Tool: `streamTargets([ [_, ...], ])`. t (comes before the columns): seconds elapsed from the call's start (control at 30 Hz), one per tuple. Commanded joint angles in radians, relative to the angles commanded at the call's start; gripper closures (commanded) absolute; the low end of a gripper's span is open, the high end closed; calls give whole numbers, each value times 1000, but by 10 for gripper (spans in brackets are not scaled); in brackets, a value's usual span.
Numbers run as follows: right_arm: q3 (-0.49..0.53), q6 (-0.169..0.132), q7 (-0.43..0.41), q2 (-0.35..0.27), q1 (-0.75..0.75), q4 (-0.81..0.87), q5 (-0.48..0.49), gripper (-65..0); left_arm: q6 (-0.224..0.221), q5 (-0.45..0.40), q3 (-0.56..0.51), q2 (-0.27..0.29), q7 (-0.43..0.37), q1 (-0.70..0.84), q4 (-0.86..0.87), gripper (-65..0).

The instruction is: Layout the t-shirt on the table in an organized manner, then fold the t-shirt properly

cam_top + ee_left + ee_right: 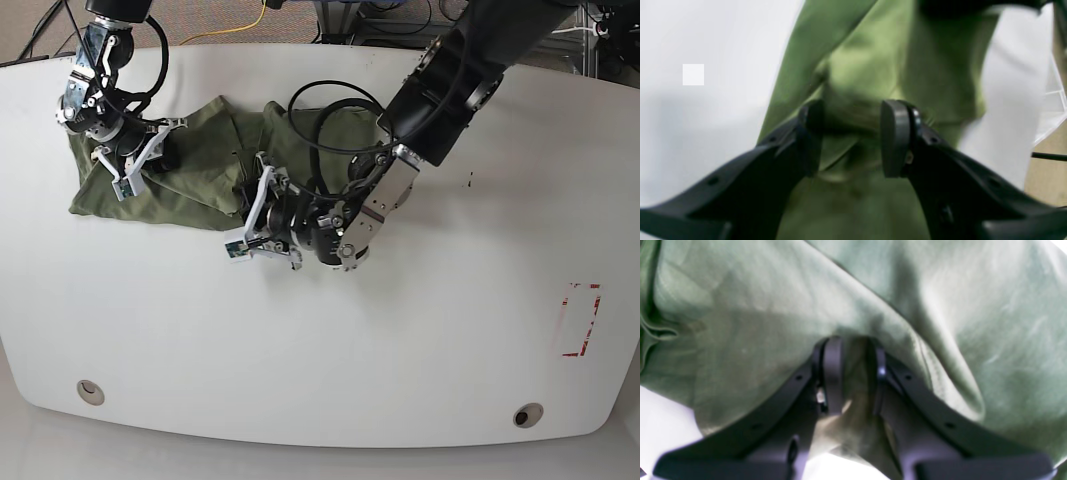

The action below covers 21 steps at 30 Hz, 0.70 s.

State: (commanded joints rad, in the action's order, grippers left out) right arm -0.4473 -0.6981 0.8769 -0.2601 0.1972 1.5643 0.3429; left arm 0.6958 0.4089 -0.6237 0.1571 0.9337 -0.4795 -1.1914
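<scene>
T-shirt (190, 160) lay bunched at surface's (420, 330) far left, neither spread nor folded. Left pincer (851, 138) open over fabric at middle of near edge; right pincer (853, 373) clenched on fabric at left. Layout barely begun.

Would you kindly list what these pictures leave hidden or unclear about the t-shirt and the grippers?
- Base view: the left gripper and its arm cover the t-shirt's near edge, so its full outline is hidden.
- Left wrist view: blur; whether the fingers actually touch the cloth is unclear.
- Right wrist view: the shirt fills the frame; the right gripper hides the fold it grips.
</scene>
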Motion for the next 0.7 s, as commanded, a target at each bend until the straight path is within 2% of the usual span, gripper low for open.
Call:
streamTargets([
  [0.2, 0, 0, 0, 0, -2, 0, -2, -122, 0, 5, 15, 0, -31, 15, -137, -244],
  [0.43, 0, 0, 0, 0, -2, 0, 3, -122, 0, -2, 112, -4, -15, 83, -276, -244],
  [0.53, 0, 0, 0, 0, -2, 2, 5, -122, 0, 2, 138, -63, 21, 109, -304, -244],
  [0.7, 0, 0, 0, 0, -2, -2, 0, -122, 0, 3, 192, -169, 26, 176, -365, -244],
])
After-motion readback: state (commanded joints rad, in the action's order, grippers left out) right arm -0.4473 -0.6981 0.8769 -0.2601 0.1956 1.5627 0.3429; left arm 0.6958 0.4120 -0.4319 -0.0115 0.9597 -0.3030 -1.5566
